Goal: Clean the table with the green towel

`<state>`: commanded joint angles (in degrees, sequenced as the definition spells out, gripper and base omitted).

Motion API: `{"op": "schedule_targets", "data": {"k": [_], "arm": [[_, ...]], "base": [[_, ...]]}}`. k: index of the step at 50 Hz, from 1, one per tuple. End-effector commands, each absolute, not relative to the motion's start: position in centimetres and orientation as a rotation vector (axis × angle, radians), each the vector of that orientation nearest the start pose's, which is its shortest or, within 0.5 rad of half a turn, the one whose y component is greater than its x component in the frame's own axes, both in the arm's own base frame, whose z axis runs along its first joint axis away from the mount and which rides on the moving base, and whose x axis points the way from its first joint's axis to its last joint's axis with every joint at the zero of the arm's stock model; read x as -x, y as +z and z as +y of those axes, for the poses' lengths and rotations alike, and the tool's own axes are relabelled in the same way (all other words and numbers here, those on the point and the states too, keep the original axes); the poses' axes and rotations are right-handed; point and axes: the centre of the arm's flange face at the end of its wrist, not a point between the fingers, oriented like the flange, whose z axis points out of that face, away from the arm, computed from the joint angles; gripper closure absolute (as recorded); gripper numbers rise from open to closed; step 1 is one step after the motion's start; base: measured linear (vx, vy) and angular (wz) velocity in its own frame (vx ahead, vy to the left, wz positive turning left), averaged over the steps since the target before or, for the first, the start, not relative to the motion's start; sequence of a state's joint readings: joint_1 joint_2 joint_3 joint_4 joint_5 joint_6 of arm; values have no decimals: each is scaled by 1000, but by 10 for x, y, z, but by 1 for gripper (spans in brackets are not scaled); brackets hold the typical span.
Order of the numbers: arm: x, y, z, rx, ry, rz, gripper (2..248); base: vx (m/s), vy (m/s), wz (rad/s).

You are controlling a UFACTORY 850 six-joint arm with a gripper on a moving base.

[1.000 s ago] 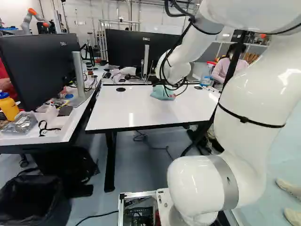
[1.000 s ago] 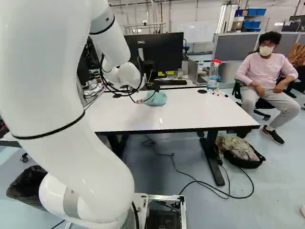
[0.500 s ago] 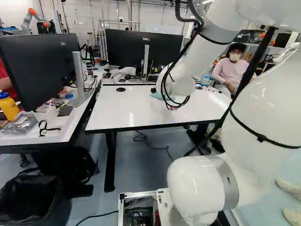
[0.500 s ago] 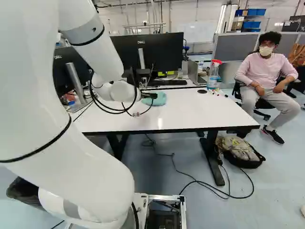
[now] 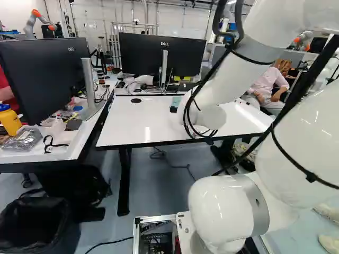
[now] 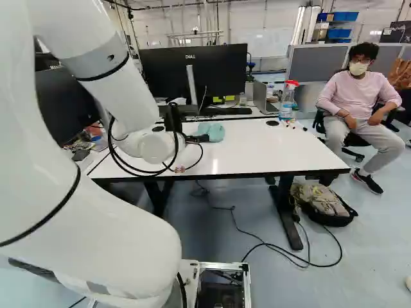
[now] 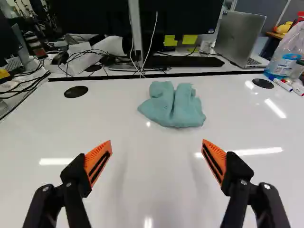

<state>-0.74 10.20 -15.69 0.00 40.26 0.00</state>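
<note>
One black-lined bin (image 5: 34, 225) on the floor, far left in the left base view. Above it, at the end of the side desk (image 5: 37, 157), a yellow bottle (image 5: 9, 121) and a crumpled silvery bag (image 5: 24, 138), just ahead of a black monitor (image 5: 42, 71) on a silvery stand. Farther back, another robot (image 5: 38, 20), white with orange joints. Then, rightward, the white table (image 5: 124, 124), with a black cable grommet (image 5: 136, 100) near its far left corner.

Over this tabletop, the black gripper (image 6: 198, 138) at the end of the bent white arm (image 5: 220, 87). Stands spread wide, with a broad gap between its orange pads (image 7: 98, 159), and has hold of nothing. Ahead of it in the wrist view, apart from both fingers, the green towel (image 7: 173, 105). Lies bunched in a soft, folded heap on the tabletop, near the far edge. Beyond that edge, a second monitor (image 6: 215, 70) with a black keyboard (image 6: 225, 111) by its foot.

Farther right, an open laptop (image 6: 261, 96) behind the table, then a clear spray bottle (image 6: 287, 102) with a red top, near the far right corner. Beside it, capped markers (image 7: 283, 85). Lower, on the floor right of the table leg, a backpack (image 6: 324, 204).
</note>
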Motion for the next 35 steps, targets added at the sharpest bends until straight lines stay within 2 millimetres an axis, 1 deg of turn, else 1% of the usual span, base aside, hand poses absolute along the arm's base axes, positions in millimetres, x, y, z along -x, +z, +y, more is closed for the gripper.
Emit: {"op": "schedule_targets", "data": {"k": [16,35], "arm": [[-303,380,-2,2600,-1770,9,3],[-280,370,-1,2570,-1808,3,3]], "base": [[0,0,0],[0,0,0]]}}
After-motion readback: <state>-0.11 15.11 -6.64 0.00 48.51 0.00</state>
